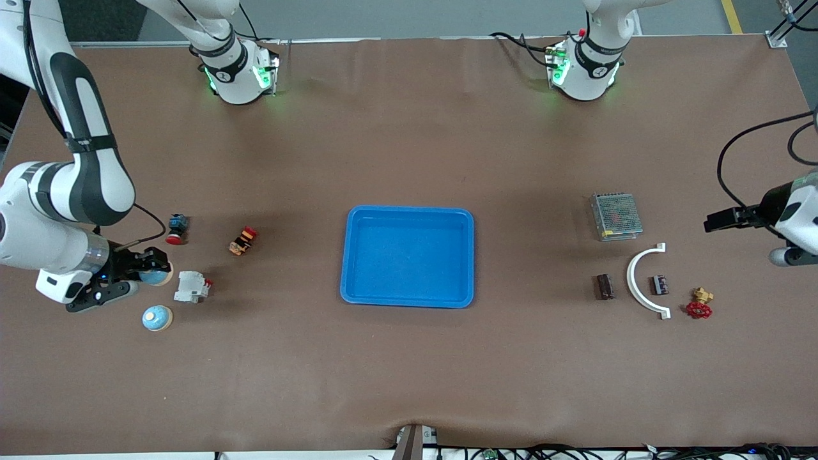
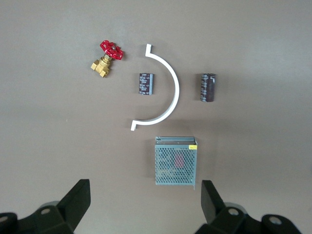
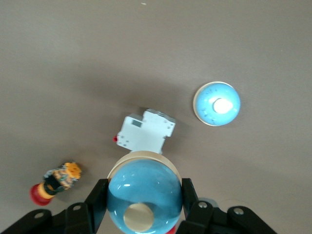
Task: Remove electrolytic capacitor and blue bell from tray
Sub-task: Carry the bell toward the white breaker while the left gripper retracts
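Observation:
My right gripper (image 1: 146, 271) is shut on a blue dome bell (image 3: 144, 195) with a cream rim, at the right arm's end of the table; in the front view this bell (image 1: 157, 275) shows at the fingertips, beside a white circuit breaker (image 1: 192, 286). A second blue bell (image 1: 157, 317) sits on the table nearer the front camera and also shows in the right wrist view (image 3: 217, 104). Two dark capacitors (image 1: 604, 286) (image 1: 659, 285) lie at the left arm's end, and both show in the left wrist view (image 2: 208, 87) (image 2: 146, 84). My left gripper (image 1: 716, 222) (image 2: 144, 187) is open and empty, high above that end.
A blue tray (image 1: 409, 297) sits mid-table. A mesh power supply (image 1: 615, 216), a white curved piece (image 1: 642, 284) and a red-handled brass valve (image 1: 700, 305) lie around the capacitors. A red push button (image 1: 177, 229) and an orange-red part (image 1: 243, 241) lie near the breaker.

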